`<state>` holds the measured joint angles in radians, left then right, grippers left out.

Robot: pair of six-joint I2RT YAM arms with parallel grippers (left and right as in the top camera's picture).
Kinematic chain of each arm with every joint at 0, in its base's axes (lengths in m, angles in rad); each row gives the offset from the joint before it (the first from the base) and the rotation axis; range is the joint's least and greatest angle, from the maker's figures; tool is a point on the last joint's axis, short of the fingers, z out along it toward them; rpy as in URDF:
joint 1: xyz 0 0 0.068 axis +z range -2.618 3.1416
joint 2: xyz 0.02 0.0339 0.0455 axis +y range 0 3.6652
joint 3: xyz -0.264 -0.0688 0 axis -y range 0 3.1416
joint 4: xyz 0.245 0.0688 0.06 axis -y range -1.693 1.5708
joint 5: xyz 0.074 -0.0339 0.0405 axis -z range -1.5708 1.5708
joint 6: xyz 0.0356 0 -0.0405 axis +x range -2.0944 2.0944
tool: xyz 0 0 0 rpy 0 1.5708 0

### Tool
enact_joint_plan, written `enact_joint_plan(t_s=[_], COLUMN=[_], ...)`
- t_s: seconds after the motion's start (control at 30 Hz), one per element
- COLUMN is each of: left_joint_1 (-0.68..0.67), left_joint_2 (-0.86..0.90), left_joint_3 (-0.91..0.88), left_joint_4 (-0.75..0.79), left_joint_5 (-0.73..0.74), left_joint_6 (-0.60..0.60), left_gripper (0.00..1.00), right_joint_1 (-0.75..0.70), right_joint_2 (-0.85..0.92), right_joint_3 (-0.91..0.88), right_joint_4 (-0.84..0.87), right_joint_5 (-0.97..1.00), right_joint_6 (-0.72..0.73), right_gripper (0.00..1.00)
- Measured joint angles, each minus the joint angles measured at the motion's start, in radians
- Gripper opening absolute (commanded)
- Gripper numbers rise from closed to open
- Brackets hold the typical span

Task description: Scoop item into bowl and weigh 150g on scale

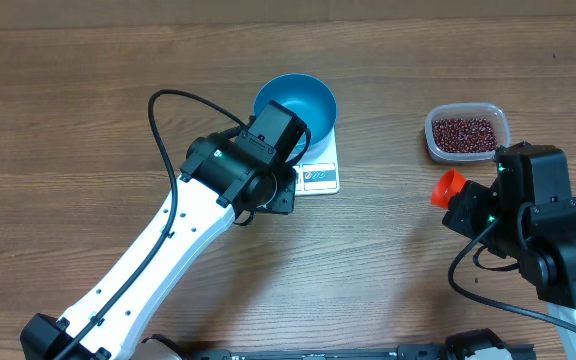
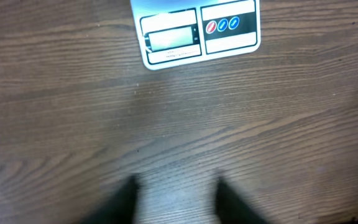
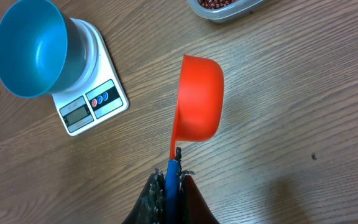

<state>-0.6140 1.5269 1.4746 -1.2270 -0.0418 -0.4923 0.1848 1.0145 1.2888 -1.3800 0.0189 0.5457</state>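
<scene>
Left gripper: your left gripper [image 2: 176, 196] has its two dark fingers [image 2: 126, 199] standing apart. Only the bare wooden table [image 2: 55, 124] shows between them, and they hold nothing. Both fingers are blurred in the left wrist view.
Scale from the left gripper: the scale [image 2: 194, 34] lies straight ahead of your left fingertips, clear of them. Its grey display and its button panel are on the edge facing the gripper.
Right gripper: your right gripper [image 3: 171, 182] is clamped on the thin blue handle of the orange scoop [image 3: 199, 99]. The scoop's cup sticks out straight ahead of the fingers, above the table.
Bowl: the bowl [image 3: 30, 50] sits on the scale's platform, ahead and well to the left of your right gripper. From above it lies just beyond your left wrist.
Beans: the beans [image 1: 465, 132] lie in a clear plastic tub [image 1: 500, 118]. The tub is ahead of the scoop's cup and slightly to its right, not touching it. It is far to the right of your left gripper.
Scoop to bowl: the scoop and the bowl are well apart, with open table between them.
</scene>
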Motion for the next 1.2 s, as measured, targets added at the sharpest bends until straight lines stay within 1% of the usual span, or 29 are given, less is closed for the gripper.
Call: enact_joint_plan(t_s=[0.17, 0.37, 0.47, 0.6, 0.83, 1.07, 1.2], left_joint_1=[0.000, 0.000, 0.000, 0.000, 0.000, 0.000, 0.000], left_joint_2=[0.000, 0.000, 0.000, 0.000, 0.000, 0.000, 0.000], left_joint_3=[0.000, -0.016, -0.080, -0.178, -0.232, -0.303, -0.349], left_joint_4=[0.018, 0.141, 0.227, 0.300, 0.391, 0.490, 0.516], left_joint_5=[-0.004, -0.006, -0.007, 0.002, 0.004, 0.004, 0.005], left_joint_6=[0.029, 0.063, 0.074, 0.078, 0.084, 0.138, 0.156], left_gripper=[0.04, 0.04, 0.04, 0.04, 0.04, 0.04, 0.04], right_joint_1=[0.000, 0.000, 0.000, 0.000, 0.000, 0.000, 0.000], right_joint_2=[0.000, 0.000, 0.000, 0.000, 0.000, 0.000, 0.000], right_joint_3=[0.000, 0.000, 0.000, 0.000, 0.000, 0.000, 0.000], right_joint_4=[0.000, 0.000, -0.001, -0.002, -0.002, -0.002, -0.001], right_joint_5=[0.000, 0.000, 0.000, 0.000, 0.000, 0.000, 0.000], right_joint_6=[0.000, 0.000, 0.000, 0.000, 0.000, 0.000, 0.000], right_gripper=[0.04, 0.04, 0.04, 0.04, 0.04, 0.04, 0.04])
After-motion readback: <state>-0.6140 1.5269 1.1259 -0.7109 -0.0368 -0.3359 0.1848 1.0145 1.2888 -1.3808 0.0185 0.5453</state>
